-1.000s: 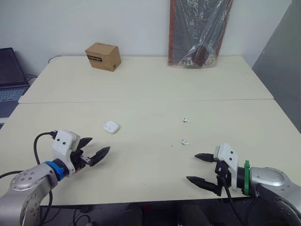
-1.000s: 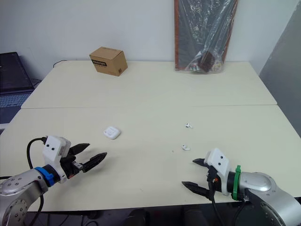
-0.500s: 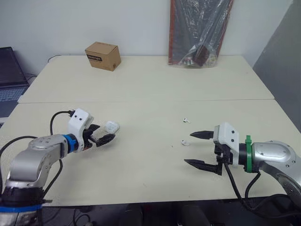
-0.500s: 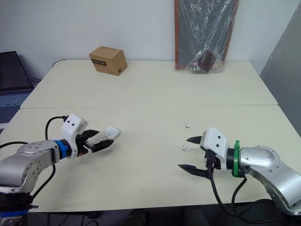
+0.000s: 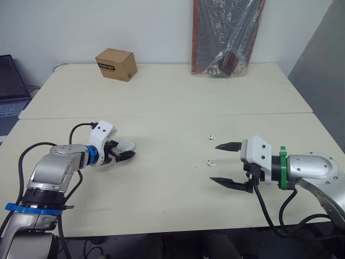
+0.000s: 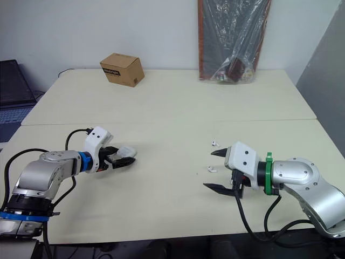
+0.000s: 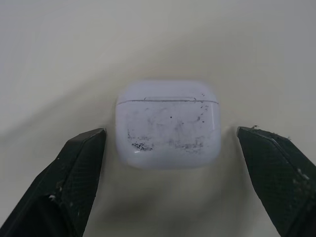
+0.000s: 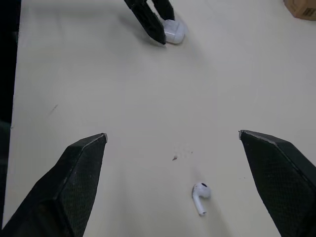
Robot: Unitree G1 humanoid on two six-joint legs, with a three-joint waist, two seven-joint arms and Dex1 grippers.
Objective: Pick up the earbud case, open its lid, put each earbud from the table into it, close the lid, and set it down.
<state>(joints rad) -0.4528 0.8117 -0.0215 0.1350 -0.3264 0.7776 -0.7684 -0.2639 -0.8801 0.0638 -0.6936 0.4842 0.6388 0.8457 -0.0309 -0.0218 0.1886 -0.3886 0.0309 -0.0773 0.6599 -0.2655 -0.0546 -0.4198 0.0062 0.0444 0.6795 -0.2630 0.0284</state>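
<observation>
Bracketing the earbud case with the left gripper, fingers spread, clear gaps on both sides. Logging the case as lying lid-shut on the table, left of centre. Holding the right gripper wide open too, framing one earbud between its fingertips; noting the second earbud just beyond.

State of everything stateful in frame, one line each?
earbud case: lid shut, flat on table, ungripped.
left tool: open, straddling the case.
right tool: open, empty, at the near earbud.
near earbud: loose on table.
far earbud: loose on table.
cardboard box: closed.
laptop: open.
</observation>
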